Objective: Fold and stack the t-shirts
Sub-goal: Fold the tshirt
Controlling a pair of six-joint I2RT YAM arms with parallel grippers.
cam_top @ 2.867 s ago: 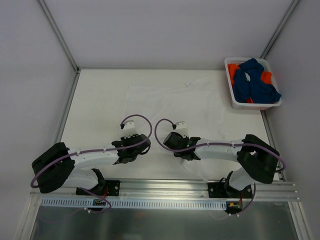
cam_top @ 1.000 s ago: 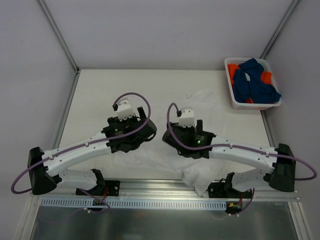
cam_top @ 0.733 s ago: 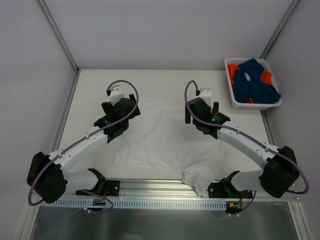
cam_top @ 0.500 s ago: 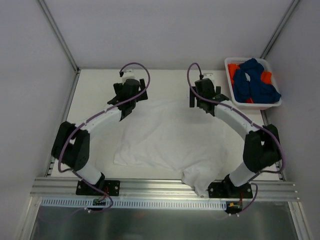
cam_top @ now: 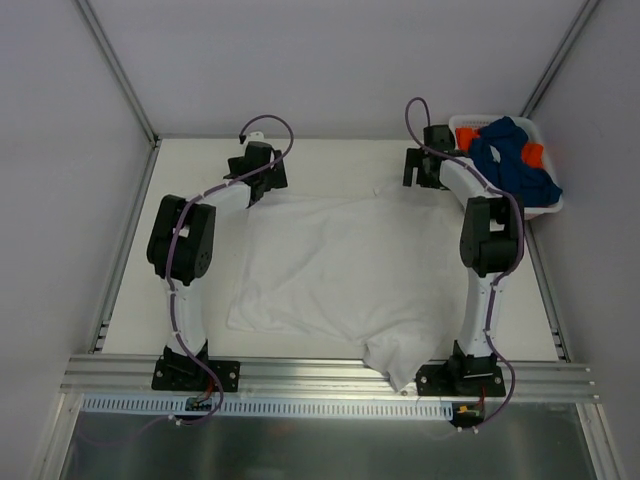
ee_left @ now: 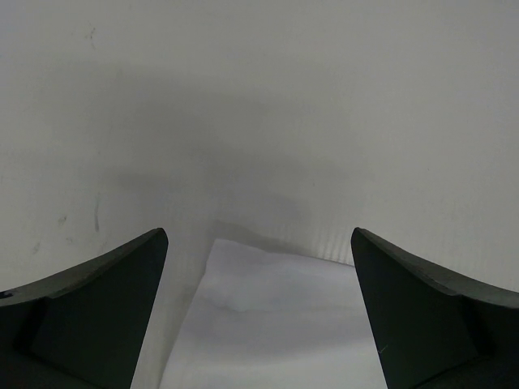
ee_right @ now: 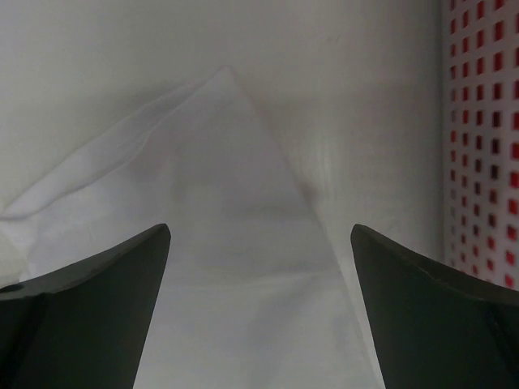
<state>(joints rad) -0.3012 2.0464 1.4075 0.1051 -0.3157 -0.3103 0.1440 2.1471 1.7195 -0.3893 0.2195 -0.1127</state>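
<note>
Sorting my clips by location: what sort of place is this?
Probably a robotics lab cell, not a home: an aluminium rail carrying the left arm and right arm, plain white table, t-shirts in a basket.

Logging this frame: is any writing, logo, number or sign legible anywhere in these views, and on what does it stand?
No text can be read in any view.
The white t-shirt shows no print or tag lettering.
The dark blue t-shirts, orange t-shirts and white basket carry no visible text.
The left arm and right arm show no legible marking.
</note>
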